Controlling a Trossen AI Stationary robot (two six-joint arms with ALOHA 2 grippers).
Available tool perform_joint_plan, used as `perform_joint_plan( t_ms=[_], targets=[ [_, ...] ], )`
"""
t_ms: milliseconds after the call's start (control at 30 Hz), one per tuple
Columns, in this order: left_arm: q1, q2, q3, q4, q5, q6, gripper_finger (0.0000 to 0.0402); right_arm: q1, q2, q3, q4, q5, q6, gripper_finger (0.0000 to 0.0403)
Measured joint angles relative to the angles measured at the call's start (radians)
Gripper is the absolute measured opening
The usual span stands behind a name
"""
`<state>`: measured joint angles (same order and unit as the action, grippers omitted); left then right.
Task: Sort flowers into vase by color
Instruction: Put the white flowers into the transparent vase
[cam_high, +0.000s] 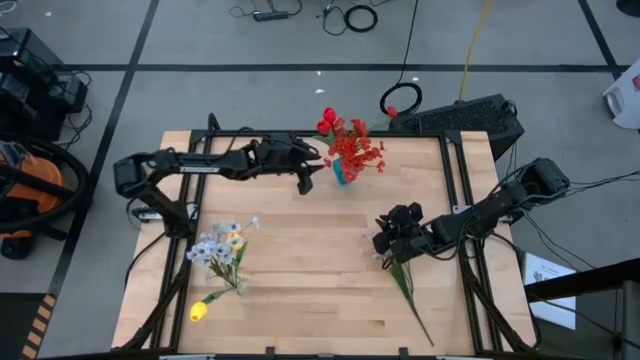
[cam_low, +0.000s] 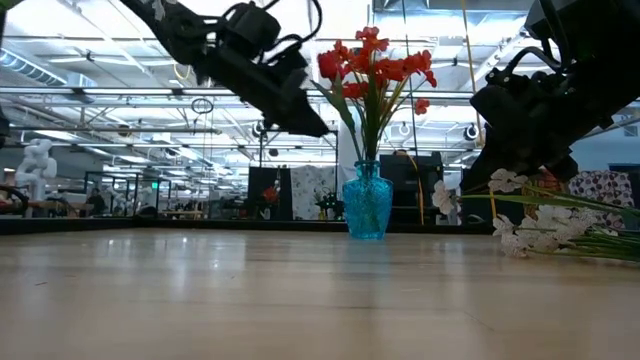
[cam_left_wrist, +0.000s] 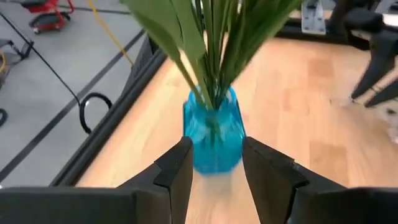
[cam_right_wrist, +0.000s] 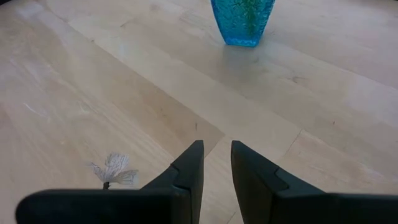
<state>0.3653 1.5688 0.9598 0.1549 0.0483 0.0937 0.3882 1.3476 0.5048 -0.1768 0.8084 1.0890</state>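
A teal vase (cam_high: 342, 172) stands far centre on the wooden table, with red flowers (cam_low: 375, 65) stuck into it by their green stems. My left gripper (cam_left_wrist: 214, 165) is open, raised and just left of the vase (cam_left_wrist: 211, 134), short of its wall. My right gripper (cam_right_wrist: 216, 155) hovers at centre right, its fingers a narrow gap apart with bare table between them. A pale blossom spray (cam_low: 530, 235) lies under and beside it, and its green stem (cam_high: 410, 295) runs toward the near right corner. One blossom (cam_right_wrist: 115, 169) shows beside a finger. My left gripper touches nothing. My right gripper stands over the pale spray's stem, which passes out of sight beneath the gripper body. I cannot tell whether it touches the stem.
A bunch of pale and yellow flowers (cam_high: 222, 245) lies at the near left, with a single yellow bud (cam_high: 198, 312) lying in front of it. Black rails run along the table's left and right edges. Open wood lies in the middle and near centre.
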Motion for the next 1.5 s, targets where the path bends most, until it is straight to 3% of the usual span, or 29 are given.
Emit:
perform_joint_plan(
  t_ms=[267,433,600,767,933,1133,1333,1500],
  targets=[
    [0.018,-0.205,-0.051,-0.176,0.008,0.027,0.0145,-0.001,0.000,0.000,0.024,-0.003,0.000,0.0073],
    [0.045,-0.366,-0.162,-0.191,0.061,0.025,0.0140,0.001,0.000,0.000,0.048,-0.005,-0.001,0.0073],
    [0.051,-0.540,-0.357,-0.111,0.225,-0.007,0.0085,0.002,0.000,0.000,0.050,-0.079,-0.001,0.0062],
    [0.051,-0.672,-0.563,0.041,0.227,-0.038,0.0011,0.002,0.000,0.000,0.079,-0.108,-0.001,0.0041],
    [0.039,-0.728,-0.759,0.248,0.219,-0.096,0.0006,0.002,0.000,0.000,0.138,-0.107,-0.034,0.0023],
    [-0.085,-0.730,-0.936,0.554,0.202,-0.160,0.0003,0.002,0.000,0.000,0.167,-0.107,-0.055,0.0013],
    [-0.153,-0.746,-0.953,0.494,0.090,-0.159,0.0003,0.002,0.000,0.000,0.167,-0.105,-0.054,0.0010],
    [-0.153,-0.807,-0.953,0.480,0.145,-0.159,0.0002,0.002,0.000,0.000,0.170,-0.134,-0.054,0.0010]
  ],
)
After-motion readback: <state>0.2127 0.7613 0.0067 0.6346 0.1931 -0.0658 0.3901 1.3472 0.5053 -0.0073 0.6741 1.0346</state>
